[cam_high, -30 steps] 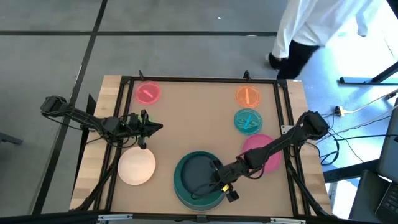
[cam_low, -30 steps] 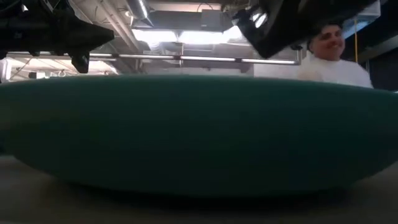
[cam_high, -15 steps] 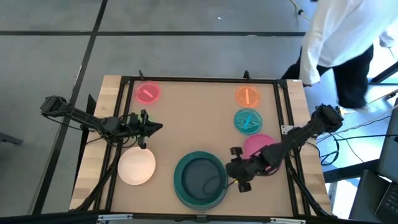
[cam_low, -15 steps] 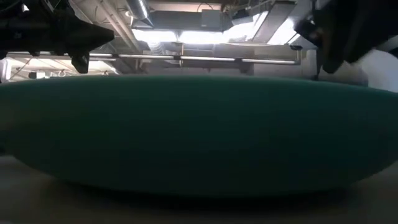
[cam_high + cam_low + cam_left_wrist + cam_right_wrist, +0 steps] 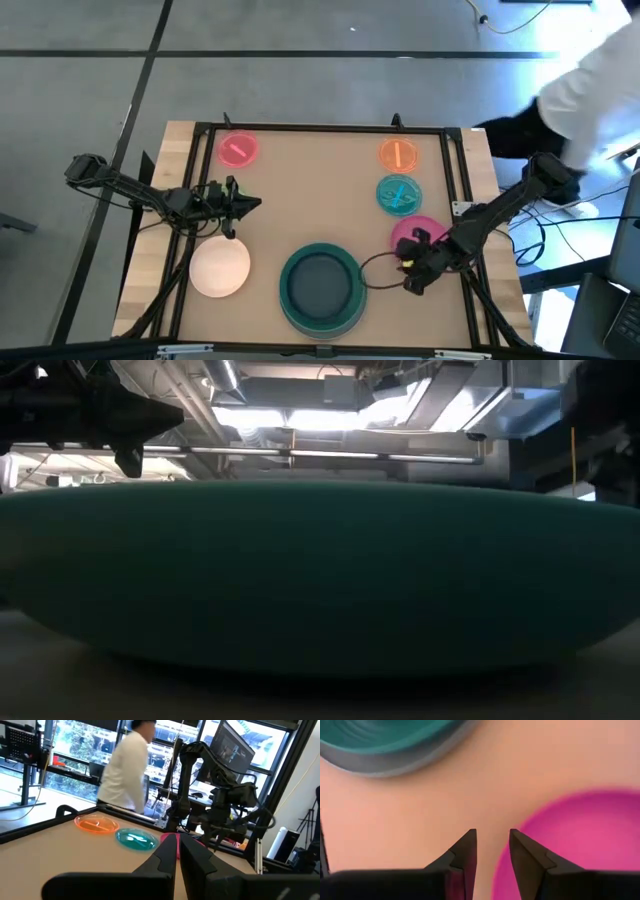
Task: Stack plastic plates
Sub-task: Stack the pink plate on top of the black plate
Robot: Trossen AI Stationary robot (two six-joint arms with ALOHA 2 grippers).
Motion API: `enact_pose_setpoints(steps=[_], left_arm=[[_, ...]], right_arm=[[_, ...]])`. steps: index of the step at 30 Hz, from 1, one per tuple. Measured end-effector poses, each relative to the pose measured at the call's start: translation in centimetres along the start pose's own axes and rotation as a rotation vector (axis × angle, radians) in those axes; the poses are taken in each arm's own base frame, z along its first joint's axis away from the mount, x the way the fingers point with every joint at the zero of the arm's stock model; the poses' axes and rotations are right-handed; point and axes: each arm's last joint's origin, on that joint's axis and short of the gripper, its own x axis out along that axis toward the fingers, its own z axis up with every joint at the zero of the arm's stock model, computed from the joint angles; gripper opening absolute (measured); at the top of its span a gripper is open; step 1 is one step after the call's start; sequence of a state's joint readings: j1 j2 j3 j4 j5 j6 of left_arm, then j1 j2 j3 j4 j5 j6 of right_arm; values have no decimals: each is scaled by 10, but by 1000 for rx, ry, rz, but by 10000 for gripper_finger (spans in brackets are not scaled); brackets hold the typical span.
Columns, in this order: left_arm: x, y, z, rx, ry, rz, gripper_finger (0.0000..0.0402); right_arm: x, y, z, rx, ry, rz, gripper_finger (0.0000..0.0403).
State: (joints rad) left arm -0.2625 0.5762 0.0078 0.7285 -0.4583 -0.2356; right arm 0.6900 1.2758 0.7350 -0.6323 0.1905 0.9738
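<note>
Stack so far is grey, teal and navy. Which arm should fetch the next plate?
Judging by size order, the round magenta plastic plate looks next, so right. The right gripper hovers just above it, fingers slightly apart. The left gripper is near the round cream-white plastic plate, farther away.

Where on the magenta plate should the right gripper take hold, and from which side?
Judging by its pose, the round magenta plastic plate lies flat, so only its thin rim offers a grip. The edge facing the teal and grey plate stack looks best: the right gripper hangs just above it, fingers slightly apart.
</note>
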Motion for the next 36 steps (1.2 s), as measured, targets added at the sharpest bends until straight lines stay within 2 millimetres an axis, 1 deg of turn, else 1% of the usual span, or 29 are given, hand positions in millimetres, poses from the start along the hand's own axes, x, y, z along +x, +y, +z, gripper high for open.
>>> enact_pose_setpoints(steps=[5,11,15,22,26,29,36], left_arm=[[0,0,0,1,0,1,15],[0,0,0,1,-1,3,15],[0,0,0,2,0,3,15],[0,0,0,2,0,5,15],[0,0,0,2,0,5,15],[0,0,0,3,0,6,15],[0,0,0,8,-1,11,15]], right_arm=[[4,-4,-11,28,36,-27,106],[15,-14,-20,95,71,-55,106],[19,-11,-20,94,52,17,106],[25,-16,-23,68,15,-10,106],[32,-15,-23,53,-33,18,104],[36,-16,-24,45,-35,7,85],[43,-17,-26,-15,-21,-37,10]])
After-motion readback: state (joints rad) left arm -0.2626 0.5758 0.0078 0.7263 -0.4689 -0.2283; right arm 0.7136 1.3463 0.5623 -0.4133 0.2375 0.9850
